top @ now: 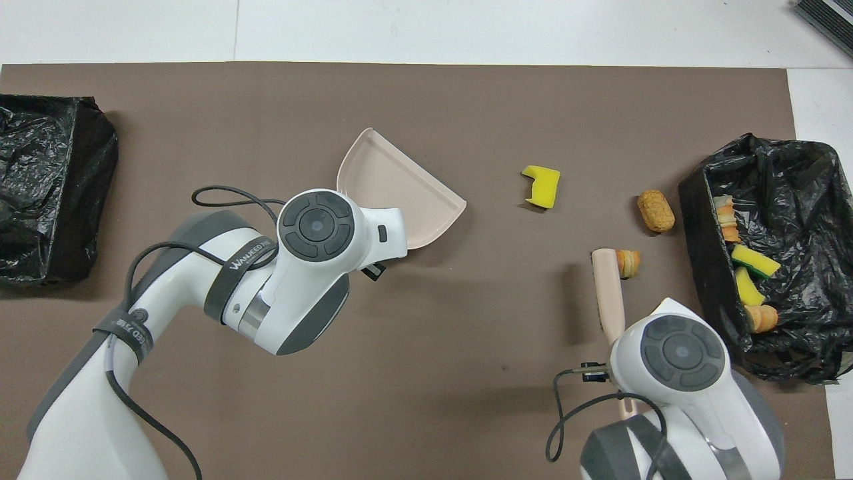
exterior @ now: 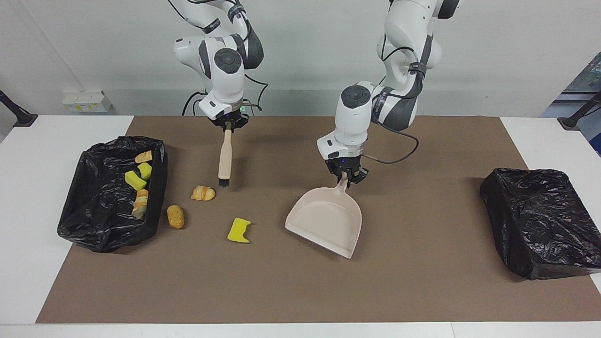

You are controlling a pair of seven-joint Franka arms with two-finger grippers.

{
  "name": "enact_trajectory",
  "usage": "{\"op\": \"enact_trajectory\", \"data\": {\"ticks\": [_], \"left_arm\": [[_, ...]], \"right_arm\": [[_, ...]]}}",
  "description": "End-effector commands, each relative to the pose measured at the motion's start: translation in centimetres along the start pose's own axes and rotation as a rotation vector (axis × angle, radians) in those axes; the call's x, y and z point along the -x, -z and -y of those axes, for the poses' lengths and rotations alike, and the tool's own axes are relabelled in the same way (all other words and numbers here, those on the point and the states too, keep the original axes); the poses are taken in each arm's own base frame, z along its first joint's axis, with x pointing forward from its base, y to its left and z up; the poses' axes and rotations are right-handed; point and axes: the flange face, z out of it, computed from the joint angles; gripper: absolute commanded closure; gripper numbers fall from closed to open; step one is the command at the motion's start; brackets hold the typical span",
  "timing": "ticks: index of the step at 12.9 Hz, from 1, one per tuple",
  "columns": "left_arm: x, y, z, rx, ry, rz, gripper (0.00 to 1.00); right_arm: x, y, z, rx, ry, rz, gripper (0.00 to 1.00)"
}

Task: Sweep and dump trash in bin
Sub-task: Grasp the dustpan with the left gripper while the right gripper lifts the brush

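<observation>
1. The left gripper is clamped on the handle of the beige dustpan, which is held tilted over the middle of the brown mat, its open mouth turned toward the right arm's end of the table.
2. The right gripper is closed on the handle of the beige brush, which hangs with its dark bristles down, just beside the striped bread piece.
3. In the overhead view the brush is seen overlapping that bread piece; whether the two touch cannot be told.
4. Three scraps of the trash are found loose on the mat: the striped bread piece, a tan roll just beside the filled bin, and a yellow sponge chunk between the roll and the dustpan.
5. The rest of the trash, yellow and green-topped sponge chunks and bread pieces, is seen inside the black-lined bin at the right arm's end of the table.
6. A second black-lined bin is placed at the left arm's end, well apart from the scraps.
</observation>
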Motion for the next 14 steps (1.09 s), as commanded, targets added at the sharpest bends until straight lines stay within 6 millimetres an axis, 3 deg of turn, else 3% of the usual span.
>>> {"op": "enact_trajectory", "data": {"ticks": [1, 3, 5, 7, 9, 14], "left_arm": [[0.2, 0.5, 1.6, -0.008, -0.266, 0.015, 1.00], [-0.4, 1.0, 2.0, -0.010, -0.375, 0.010, 1.00], [-2.5, 0.7, 2.9, -0.005, -0.467, 0.014, 1.00], [-4.3, 0.6, 4.0, 0.004, -0.517, 0.010, 1.00], [-4.8, -0.4, 5.0, 0.020, -0.525, 0.027, 1.00], [-6.7, -3.0, 5.6, 0.049, -0.528, 0.056, 1.00]], "right_arm": [[-3.6, -0.1, -3.7, 0.094, 0.051, -0.013, 1.00], [-6.0, 0.3, -6.3, 0.183, 0.123, -0.057, 1.00], [-8.2, -1.0, -8.4, 0.256, 0.177, -0.092, 1.00], [-9.4, -2.0, -9.9, 0.291, 0.215, -0.120, 1.00], [-10.5, -2.4, -12.2, 0.304, 0.222, -0.149, 1.00], [-12.0, -5.4, -11.6, 0.276, 0.230, -0.122, 1.00]]}}
